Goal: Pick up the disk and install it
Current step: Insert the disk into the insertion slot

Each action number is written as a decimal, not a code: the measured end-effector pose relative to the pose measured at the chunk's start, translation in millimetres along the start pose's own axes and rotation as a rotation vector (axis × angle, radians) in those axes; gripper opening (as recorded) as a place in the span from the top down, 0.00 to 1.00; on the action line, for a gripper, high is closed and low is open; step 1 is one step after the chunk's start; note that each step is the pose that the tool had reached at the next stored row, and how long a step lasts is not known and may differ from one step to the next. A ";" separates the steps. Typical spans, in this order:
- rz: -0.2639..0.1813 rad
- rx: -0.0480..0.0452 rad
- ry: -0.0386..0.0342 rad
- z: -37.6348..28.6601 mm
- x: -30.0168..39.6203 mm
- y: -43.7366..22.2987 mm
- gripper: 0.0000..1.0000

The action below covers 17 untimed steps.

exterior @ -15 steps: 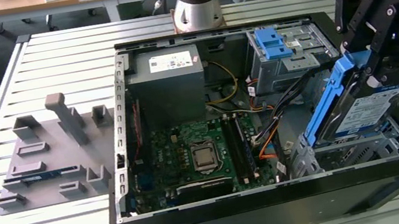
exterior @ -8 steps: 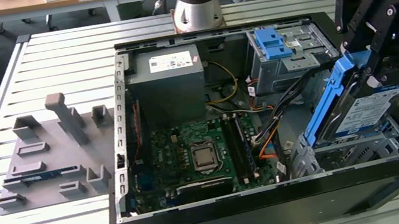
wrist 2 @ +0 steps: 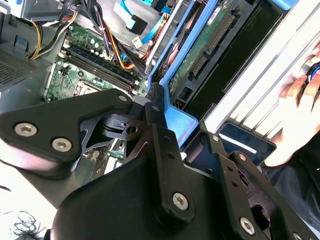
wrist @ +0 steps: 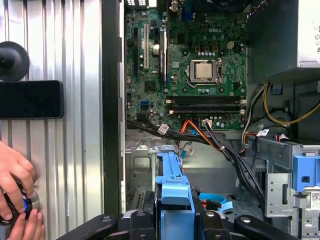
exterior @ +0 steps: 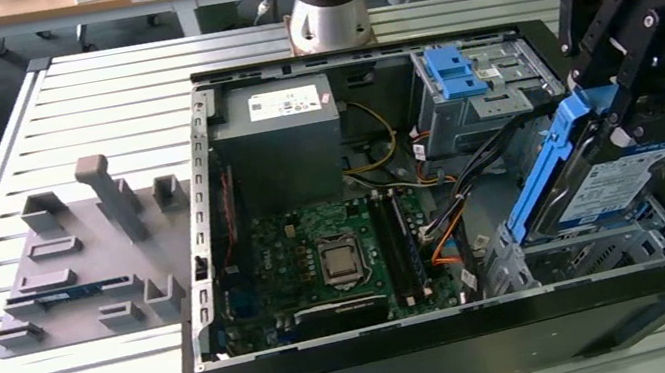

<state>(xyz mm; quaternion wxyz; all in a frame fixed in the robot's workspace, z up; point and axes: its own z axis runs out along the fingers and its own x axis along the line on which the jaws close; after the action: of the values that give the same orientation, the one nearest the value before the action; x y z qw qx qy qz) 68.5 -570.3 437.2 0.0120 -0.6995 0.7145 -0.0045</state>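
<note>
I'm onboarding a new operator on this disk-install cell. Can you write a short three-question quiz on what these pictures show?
1. True or false: the tool is open and empty.
2. The tool grips: A, a yellow cable; B, the disk in its blue bracket; C, the processor.
3. Fill in: the disk hangs tilted over the open computer case, at the exterior view's ____ end.

Key: 1 false; 2 B; 3 right.
</note>
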 end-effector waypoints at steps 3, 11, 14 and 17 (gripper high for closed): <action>0.000 0.0000 0.0001 1.2 0.0 0.0 0.64; 0.000 0.0000 0.0003 3.4 0.0 -0.1 0.64; 0.000 0.0000 0.0001 3.9 0.0 -0.1 0.64; 0.000 0.0000 0.0003 4.5 0.1 0.0 0.64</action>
<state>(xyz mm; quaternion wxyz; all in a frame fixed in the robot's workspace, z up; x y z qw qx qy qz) 68.6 -570.4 432.7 0.0119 -0.6995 0.7145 -0.0045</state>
